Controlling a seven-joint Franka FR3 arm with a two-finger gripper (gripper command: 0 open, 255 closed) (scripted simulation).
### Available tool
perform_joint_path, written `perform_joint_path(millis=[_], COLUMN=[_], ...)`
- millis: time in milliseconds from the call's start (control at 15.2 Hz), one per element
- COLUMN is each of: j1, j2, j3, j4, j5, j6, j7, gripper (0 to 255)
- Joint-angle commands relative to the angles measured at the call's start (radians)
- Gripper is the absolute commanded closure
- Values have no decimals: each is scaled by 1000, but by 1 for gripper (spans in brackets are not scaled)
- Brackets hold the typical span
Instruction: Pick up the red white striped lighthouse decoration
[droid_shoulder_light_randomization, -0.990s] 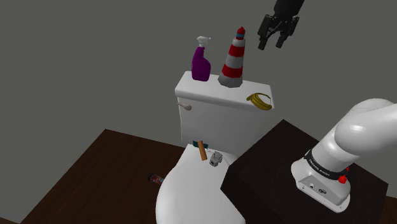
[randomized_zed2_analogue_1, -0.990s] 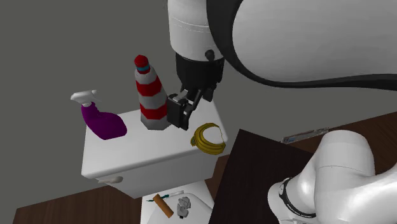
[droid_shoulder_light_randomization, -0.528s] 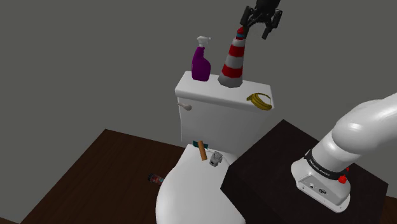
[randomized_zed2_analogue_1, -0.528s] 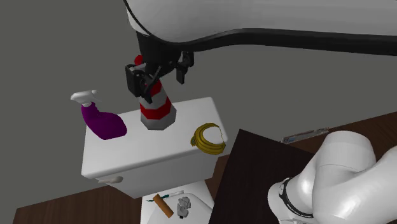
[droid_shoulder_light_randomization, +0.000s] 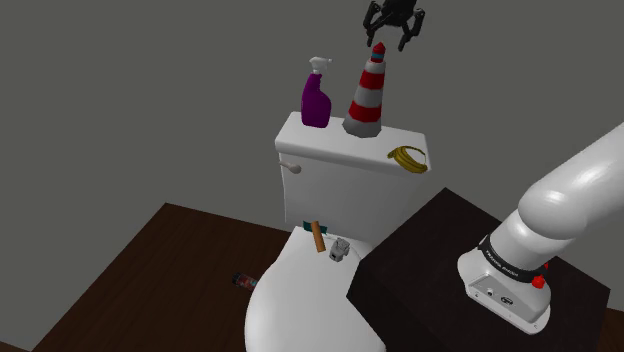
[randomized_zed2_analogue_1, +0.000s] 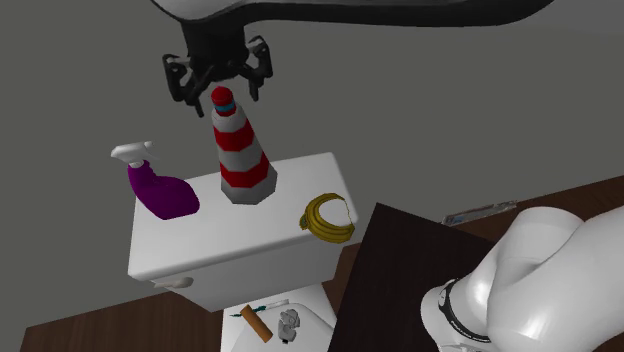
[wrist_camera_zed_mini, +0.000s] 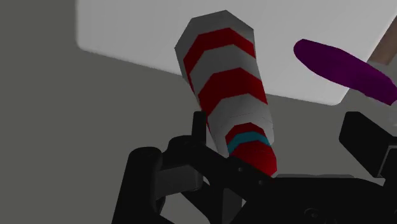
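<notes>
The lighthouse decoration (droid_shoulder_light_randomization: 367, 95) is a cone with red and white stripes, a teal band and a red cap. It stands upright on the white toilet tank (droid_shoulder_light_randomization: 330, 160). My black gripper (droid_shoulder_light_randomization: 388, 38) hangs just above its cap, pointing down, open. From the second exterior view, the gripper (randomized_zed2_analogue_1: 220, 92) straddles the cap of the lighthouse (randomized_zed2_analogue_1: 240, 150) with its fingers on either side. Through the wrist view, the lighthouse (wrist_camera_zed_mini: 229, 95) rises between the spread fingers (wrist_camera_zed_mini: 143, 184), and no finger visibly touches it.
A purple spray bottle (droid_shoulder_light_randomization: 316, 98) stands beside the lighthouse on the tank. A yellow coil (droid_shoulder_light_randomization: 407, 157) lies near the tank's other end. A brown stick (droid_shoulder_light_randomization: 317, 238) and a small grey object (droid_shoulder_light_randomization: 340, 250) rest on the toilet lid. The dark stand (droid_shoulder_light_randomization: 430, 260) is at lower right.
The gripper has swung from beside the lighthouse, up and toward the shoulder view's left, to directly over its cap. It stayed open. The lighthouse has not moved.
</notes>
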Motion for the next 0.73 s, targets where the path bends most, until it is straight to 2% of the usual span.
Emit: perform_joint_path(millis=[0, 198, 660], j1=[-14, -27, -27], j2=[56, 123, 113], j3=[-5, -15, -15], j4=[58, 135, 21], j5=[-15, -31, -31], j6=[10, 12, 116], j7=[49, 98, 100], gripper=[0, 0, 0])
